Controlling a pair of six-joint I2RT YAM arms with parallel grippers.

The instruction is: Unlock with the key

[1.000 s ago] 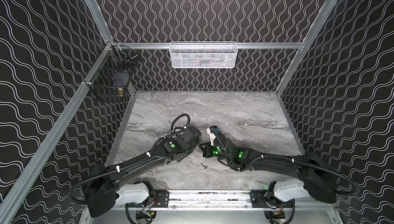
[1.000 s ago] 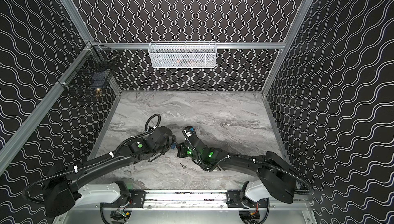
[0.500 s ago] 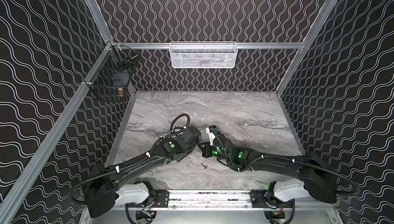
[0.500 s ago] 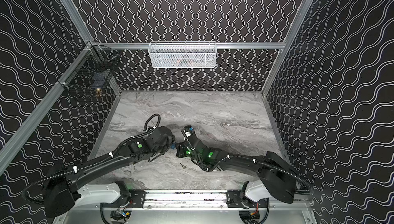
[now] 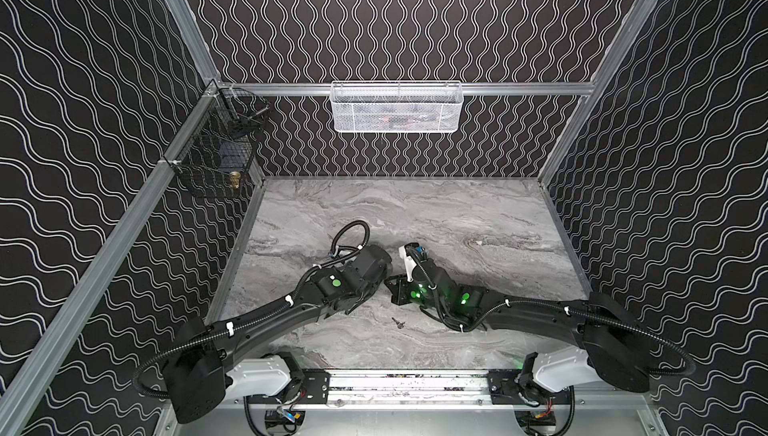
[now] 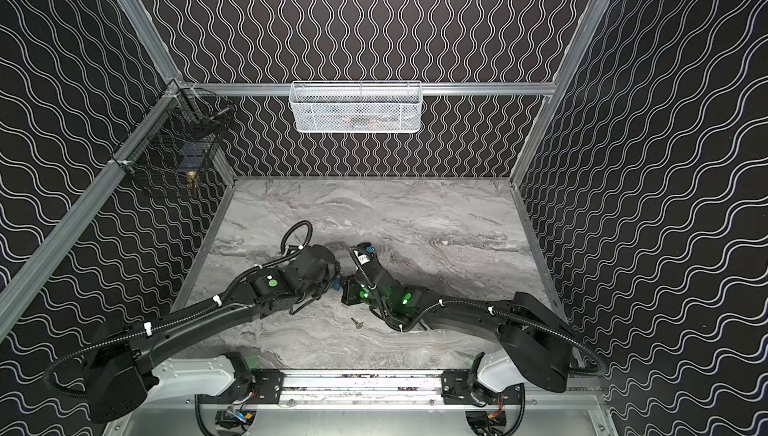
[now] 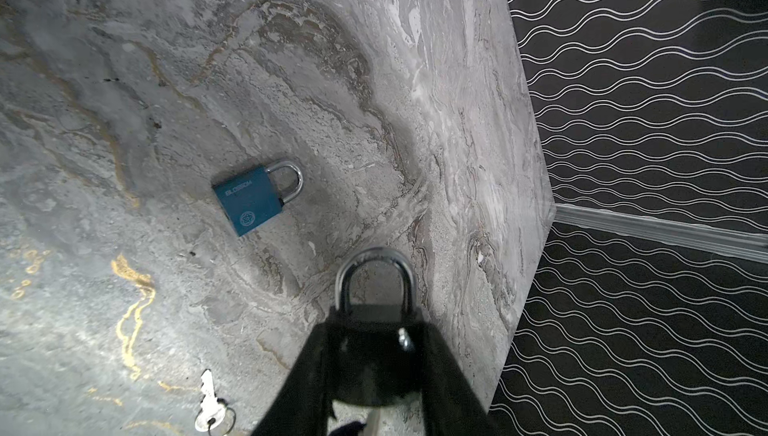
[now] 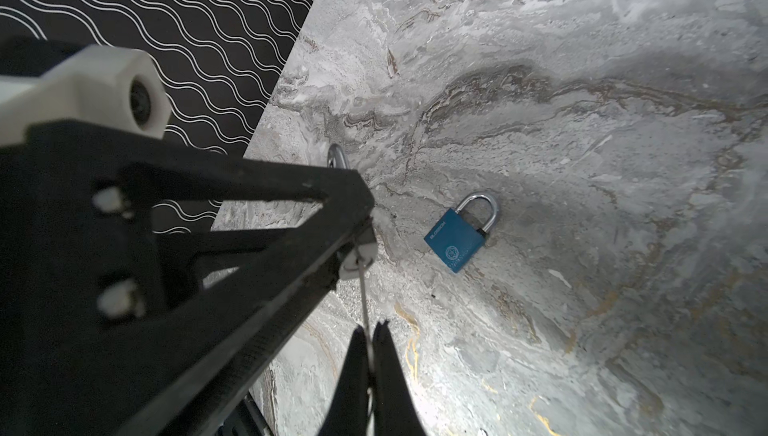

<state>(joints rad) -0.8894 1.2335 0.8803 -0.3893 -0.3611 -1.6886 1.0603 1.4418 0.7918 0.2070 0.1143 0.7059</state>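
My left gripper [image 7: 374, 330] is shut on a black padlock [image 7: 370, 367], its silver shackle [image 7: 376, 272] sticking out past the fingertips. My right gripper [image 8: 370, 330] is shut on the key [image 8: 364, 297], seen edge-on as a thin blade. The blade's tip meets the underside of the held padlock, beside the left gripper's finger [image 8: 249, 214]; how deep it sits is hidden. In both top views the two grippers [image 5: 380, 284] [image 5: 392, 288] meet tip to tip over the middle of the table, and the held lock is covered there.
A blue padlock [image 7: 253, 201] [image 8: 457, 243] lies flat on the marble table [image 5: 457, 214] below the grippers. A loose key on a ring [image 7: 210, 409] [image 5: 398, 322] lies nearer the front edge. A white basket [image 5: 397, 108] and a black wire basket [image 5: 216, 155] hang on the walls.
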